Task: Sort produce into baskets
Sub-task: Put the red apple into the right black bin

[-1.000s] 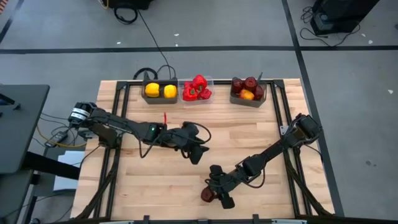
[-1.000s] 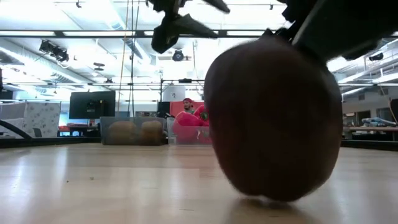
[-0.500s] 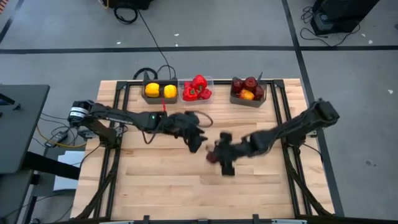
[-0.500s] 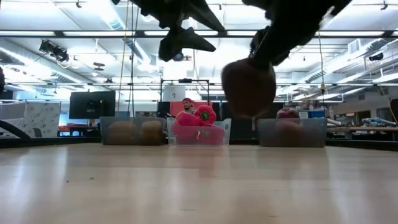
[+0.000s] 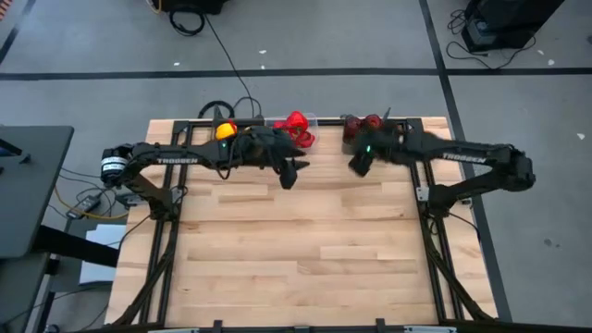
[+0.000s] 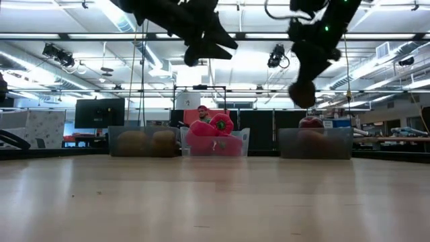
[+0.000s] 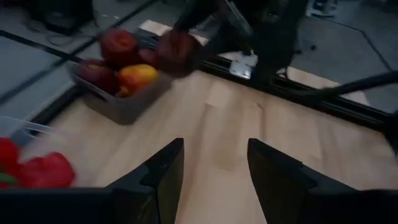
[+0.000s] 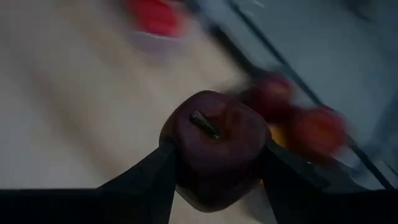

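My right gripper (image 5: 357, 163) is shut on a dark red apple (image 8: 214, 146), high above the table, just in front of the right dark grey bin (image 5: 370, 148). That bin holds dark red apples and a yellow-orange piece (image 7: 137, 76). The apple hangs in the air in the low view (image 6: 304, 94). My left gripper (image 5: 289, 172) is open and empty, above the table in front of the clear bin (image 5: 309, 118) of red peppers (image 5: 294, 128). The left dark grey bin (image 5: 215, 125) holds a yellow pepper (image 5: 225, 130) and is partly hidden by my left arm. My right gripper pinches the apple by two opposite sides (image 8: 177, 149) between its two fingers (image 8: 149, 180). The stem end (image 8: 204, 124) faces the wrist camera. The fingers slant downward, and the apple hangs below them, lifted clear of the table.
The three bins stand in a row along the table's far edge. Black frame rails (image 5: 421, 199) run along the table's sides. The wide wooden tabletop (image 5: 296, 250) lies nearer than both grippers.
My right gripper has lifted the apple off the table near the near edge and carried it up and toward the far edge, to the right grey bin. My left gripper has gone toward the far edge, toward the clear bin, staying open.
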